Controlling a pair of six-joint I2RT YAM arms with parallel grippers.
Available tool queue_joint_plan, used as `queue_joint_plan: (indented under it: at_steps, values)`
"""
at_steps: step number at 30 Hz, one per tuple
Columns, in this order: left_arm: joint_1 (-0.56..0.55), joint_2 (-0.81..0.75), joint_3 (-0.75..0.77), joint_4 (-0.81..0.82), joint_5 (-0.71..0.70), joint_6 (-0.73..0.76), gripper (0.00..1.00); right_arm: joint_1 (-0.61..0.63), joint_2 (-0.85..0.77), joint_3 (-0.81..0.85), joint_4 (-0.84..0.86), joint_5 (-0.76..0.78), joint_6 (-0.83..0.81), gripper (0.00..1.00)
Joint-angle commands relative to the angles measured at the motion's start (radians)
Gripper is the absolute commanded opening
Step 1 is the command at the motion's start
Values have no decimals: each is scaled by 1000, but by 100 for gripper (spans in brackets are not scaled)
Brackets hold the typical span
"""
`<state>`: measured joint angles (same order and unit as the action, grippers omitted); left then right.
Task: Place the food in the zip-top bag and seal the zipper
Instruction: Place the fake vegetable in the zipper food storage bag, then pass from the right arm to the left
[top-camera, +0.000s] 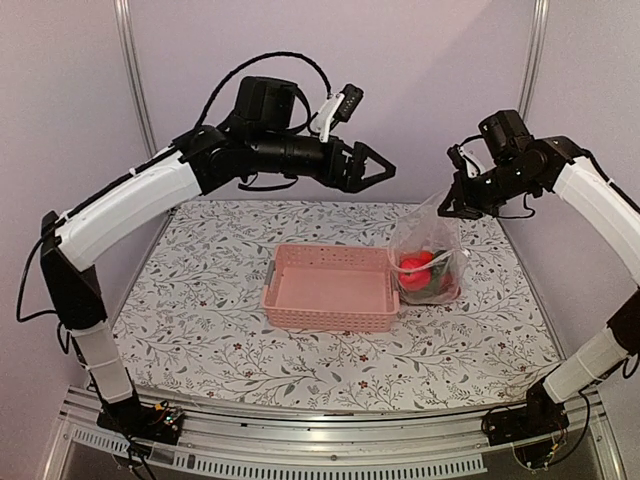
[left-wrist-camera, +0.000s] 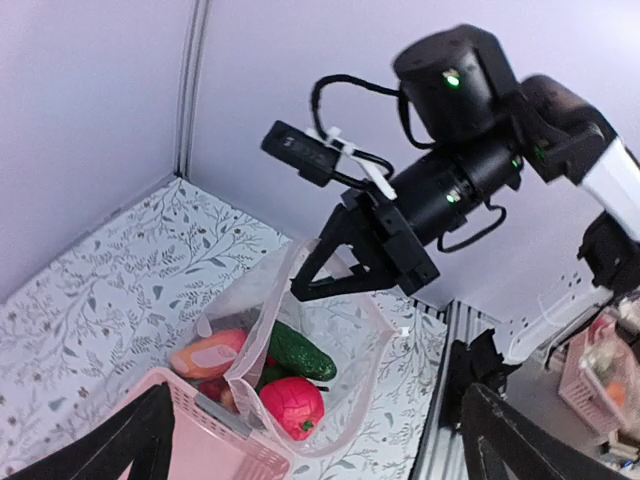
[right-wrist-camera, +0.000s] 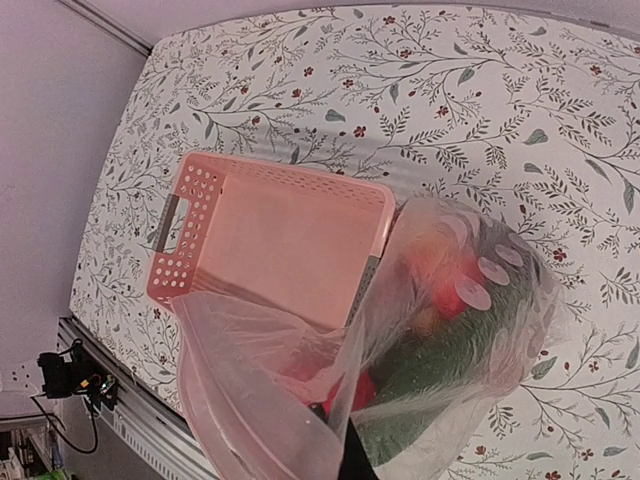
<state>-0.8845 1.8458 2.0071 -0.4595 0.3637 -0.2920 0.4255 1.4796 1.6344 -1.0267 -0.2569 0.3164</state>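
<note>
The zip-top bag (top-camera: 428, 250) stands upright on the table to the right of the pink basket, mouth open. My right gripper (top-camera: 450, 202) is shut on its upper rim and holds it up; in the left wrist view its fingertips (left-wrist-camera: 298, 291) pinch the rim. The food lies inside: a green cucumber (left-wrist-camera: 300, 350), a red piece (left-wrist-camera: 290, 405) and an orange piece (left-wrist-camera: 205, 355). The zipper's whitish end (left-wrist-camera: 403, 331) shows at the mouth's far corner. My left gripper (top-camera: 385, 170) is open and empty, high above the table, left of the bag. Its fingers (left-wrist-camera: 130, 440) frame that view.
The pink basket (top-camera: 330, 300) sits mid-table with nothing in it, its right wall touching the bag; it also shows in the right wrist view (right-wrist-camera: 190, 250). Purple walls close the back and sides. A metal rail (top-camera: 330, 455) runs along the near edge.
</note>
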Motion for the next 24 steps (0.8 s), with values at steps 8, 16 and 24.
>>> queue_joint_plan:
  at_steps: [8, 16, 24]
  values:
    - [-288, -12, -112, -82, -199, 637, 96, 8, -136, -68, -41, -150, -27, 0]
    - [-310, 101, -68, -91, -197, 656, 87, 15, -168, -115, -37, -218, -54, 0]
    - [-312, 195, -41, -91, -211, 665, 74, 22, -161, -119, -43, -247, -84, 0]
